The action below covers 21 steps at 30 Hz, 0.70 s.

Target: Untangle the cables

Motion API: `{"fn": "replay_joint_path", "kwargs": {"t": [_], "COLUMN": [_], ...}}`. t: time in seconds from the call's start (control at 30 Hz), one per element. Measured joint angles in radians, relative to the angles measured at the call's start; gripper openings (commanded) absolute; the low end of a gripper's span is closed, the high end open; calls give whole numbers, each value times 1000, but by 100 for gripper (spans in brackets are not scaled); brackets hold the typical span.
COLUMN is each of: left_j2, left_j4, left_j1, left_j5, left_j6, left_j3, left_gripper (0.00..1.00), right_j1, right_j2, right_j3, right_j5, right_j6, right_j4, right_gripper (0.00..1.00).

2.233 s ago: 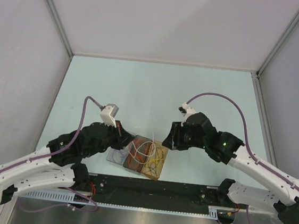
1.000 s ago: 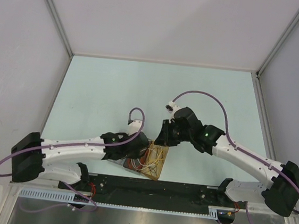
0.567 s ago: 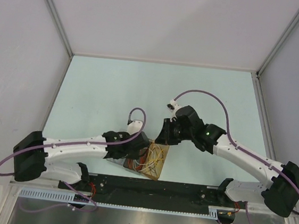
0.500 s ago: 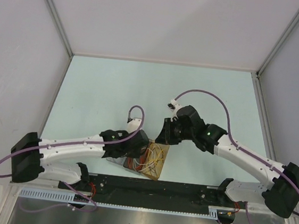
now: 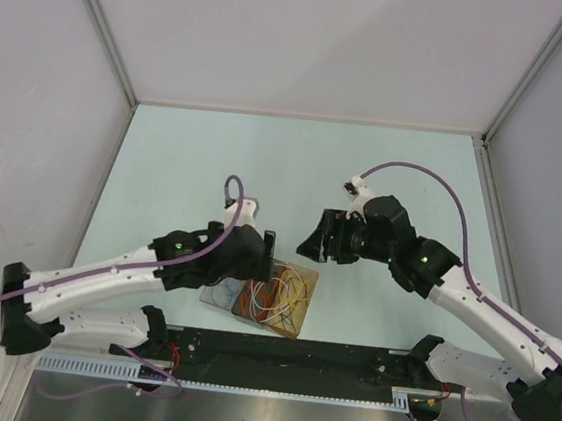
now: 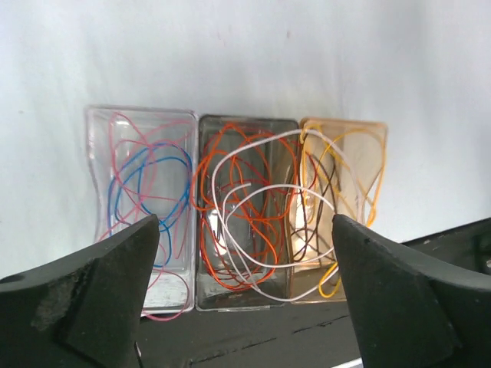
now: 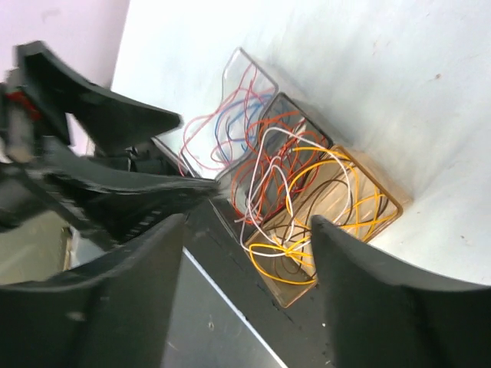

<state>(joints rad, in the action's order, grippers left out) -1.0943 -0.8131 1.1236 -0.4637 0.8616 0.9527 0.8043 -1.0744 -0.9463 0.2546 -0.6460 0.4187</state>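
Now: the three-compartment tray [image 6: 90,165] sits at the near edge of the table [image 5: 266,159], up against the black rail [image 5: 286,354]. Pale table top runs on beyond it to the far wall and to both side walls.

Left gripper [image 6: 244,230] is over the tray, jaws spread wide, gripping nothing. Right gripper [image 7: 247,222] is just to the right of the tray, jaws also spread, nothing between them.

The cables [image 5: 272,295] all lie in the tray:
- clear compartment: pink and blue loops
- smoky middle compartment: orange
- amber compartment: yellow and dark brown

One white wire loops across the middle and amber compartments.

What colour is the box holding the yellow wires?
Box: see-through amber, clearest in left wrist view.
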Motion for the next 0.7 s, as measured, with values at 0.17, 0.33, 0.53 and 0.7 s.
{"fn": "replay_joint_path", "kwargs": {"t": [0.17, 0.33, 0.53, 0.7], "left_j2": [137, 288, 452, 480], "left_j4": [-41, -45, -69, -56], "left_j1": [-15, -25, -76, -76], "left_j5": [-71, -195, -335, -399], "left_j6": [-53, -147, -214, -253], "left_j3": [22, 6, -69, -81], "left_gripper": [100, 100, 100, 100], "right_j1": [-26, -60, -152, -204], "right_j2": [73, 129, 241, 322], "right_j3": [0, 0, 0, 6], "right_j5": [-58, -183, -516, -811], "right_j6": [5, 5, -62, -121], "right_j4": [37, 109, 267, 354], "right_gripper": [89, 100, 100, 100]}}
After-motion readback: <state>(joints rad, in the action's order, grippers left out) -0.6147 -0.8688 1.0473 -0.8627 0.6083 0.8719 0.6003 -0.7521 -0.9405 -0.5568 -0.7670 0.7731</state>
